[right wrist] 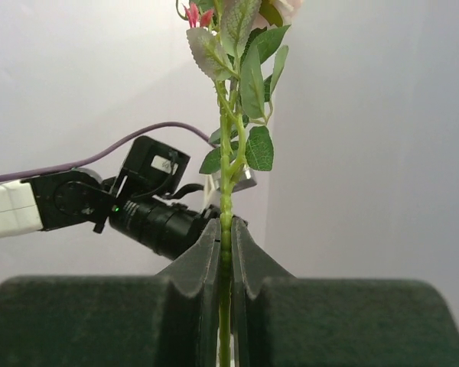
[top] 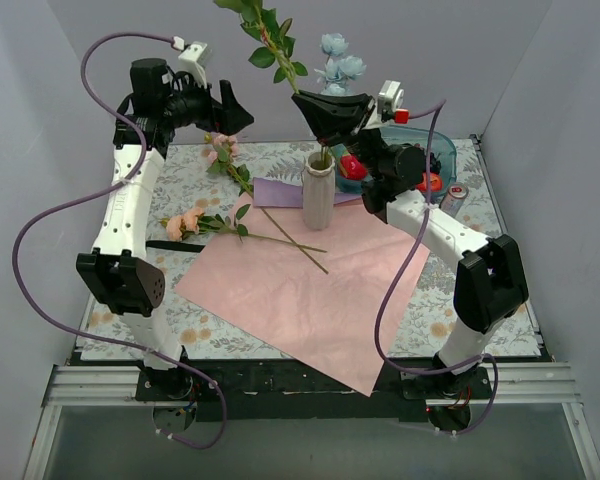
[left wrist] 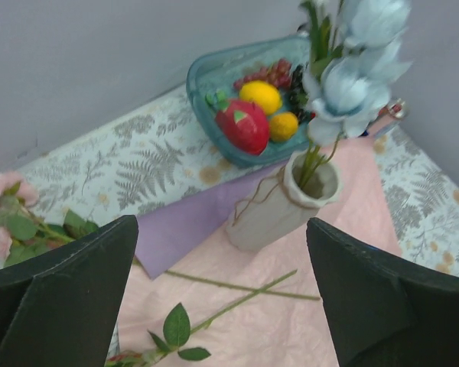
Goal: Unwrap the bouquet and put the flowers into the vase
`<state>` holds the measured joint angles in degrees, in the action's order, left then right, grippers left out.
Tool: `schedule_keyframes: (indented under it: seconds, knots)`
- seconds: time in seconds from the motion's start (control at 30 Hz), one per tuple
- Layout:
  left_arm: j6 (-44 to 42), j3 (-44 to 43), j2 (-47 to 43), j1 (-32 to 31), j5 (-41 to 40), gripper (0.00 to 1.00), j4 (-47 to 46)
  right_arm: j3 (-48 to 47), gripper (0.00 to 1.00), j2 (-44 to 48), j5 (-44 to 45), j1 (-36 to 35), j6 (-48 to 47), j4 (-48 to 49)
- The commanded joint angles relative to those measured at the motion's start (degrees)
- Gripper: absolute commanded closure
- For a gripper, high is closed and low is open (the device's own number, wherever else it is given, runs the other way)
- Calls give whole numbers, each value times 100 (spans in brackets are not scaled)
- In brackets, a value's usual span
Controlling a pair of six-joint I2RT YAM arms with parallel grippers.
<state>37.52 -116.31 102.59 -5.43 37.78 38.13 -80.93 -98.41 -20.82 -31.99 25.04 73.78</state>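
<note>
We looked down on the table (top: 460, 310) in its fern-print cloth, and most of its middle lay under the unfolded pink wrapping sheet (top: 310, 290), with a smaller purple sheet (top: 280, 192) tucked under its far edge. The left gripper (left wrist: 222, 223) hung raised over the far left of the table, its fingers spread wide with nothing between them. The right gripper (right wrist: 226, 229) stood above the vase (top: 318, 190), its fingers pressed together on a leafy stem (right wrist: 226, 176), which rose upright from the pinch; from above, its lower end reached the vase's mouth.

The teal fruit bowl (left wrist: 206, 69) sat at the far right, near the vase but apart from it. The vase stood upright on the far edge of the pink sheet, with the blue blooms (left wrist: 352, 76) already in it. Two pink and peach flowers (top: 185, 222) lay flat at the left, their stems crossing onto the pink sheet. A small can (top: 456, 192) stood just beside the bowl.
</note>
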Motion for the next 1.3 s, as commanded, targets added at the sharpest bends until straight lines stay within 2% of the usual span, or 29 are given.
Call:
schedule_keyframes:
  seconds: [0.0,0.1,0.23,0.37,0.8,1.27]
  knots:
    - [905,-892,-2,16,396,8,-377,-92,99,260,-28,-343,-745,1827]
    - [1056,-1087,-159,7,379,8,-411,382,99,524,42,-588,-1166,1483]
    - [1056,-464,-721,7,388,7,-744,797,99,779,428,-782,-1660,1148]
    - [1056,64,-942,-2,345,7,-833,631,99,613,456,-967,-1686,1086]
    - [1126,91,-1197,-160,616,7,-798,437,99,279,843,-1477,-2178,419]
    - [792,618,-1698,-292,573,7,-719,447,99,85,1106,-1591,-2398,-161]
